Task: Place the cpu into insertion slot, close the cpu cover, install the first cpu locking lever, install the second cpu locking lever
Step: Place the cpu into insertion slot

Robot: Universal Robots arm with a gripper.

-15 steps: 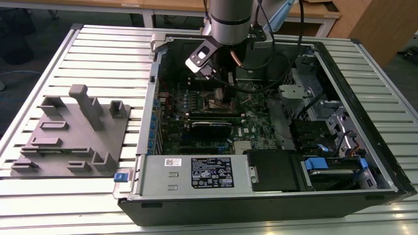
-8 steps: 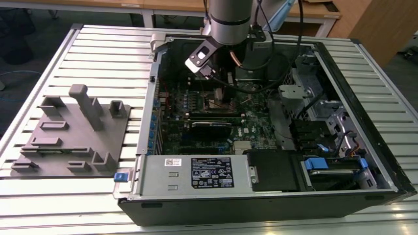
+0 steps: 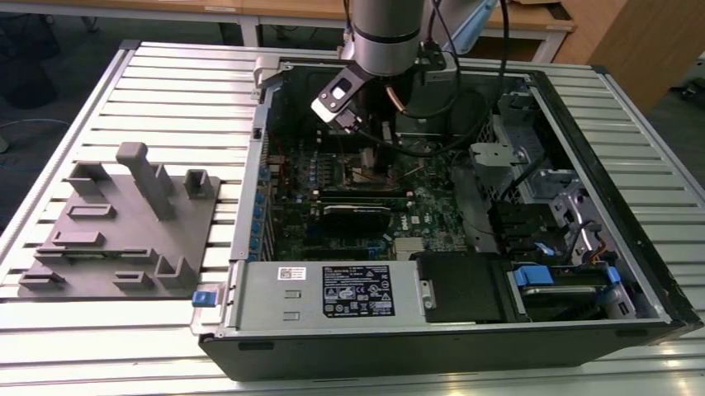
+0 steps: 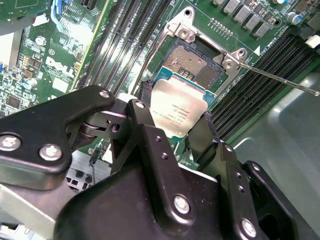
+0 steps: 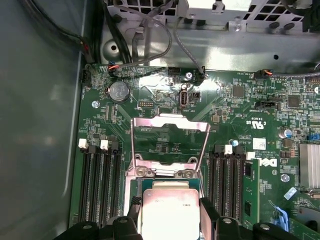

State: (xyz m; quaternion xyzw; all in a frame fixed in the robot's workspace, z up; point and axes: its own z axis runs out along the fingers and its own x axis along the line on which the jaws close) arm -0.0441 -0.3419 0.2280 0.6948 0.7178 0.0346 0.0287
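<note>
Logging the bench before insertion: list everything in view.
computer case: one, black, on the slatted table
circuit board: one, green, inside the case
fixture block: one, grey, on the table, exterior view's left
insertion slot: one, dark with silver rim, uncovered
cpu cover: one, silver, swung open
cpu: one, silver-grey, held at the slot
arm: one, grey, reaching into the case
end effector: one, black, shut on the cpu

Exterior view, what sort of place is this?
Probably a robotics lab or workshop bench: an opened computer case lies on a slatted metal table, a grey fixture plate sits beside it, wooden desks stand behind, and the arm's gripper holds the cpu inside the case.
</note>
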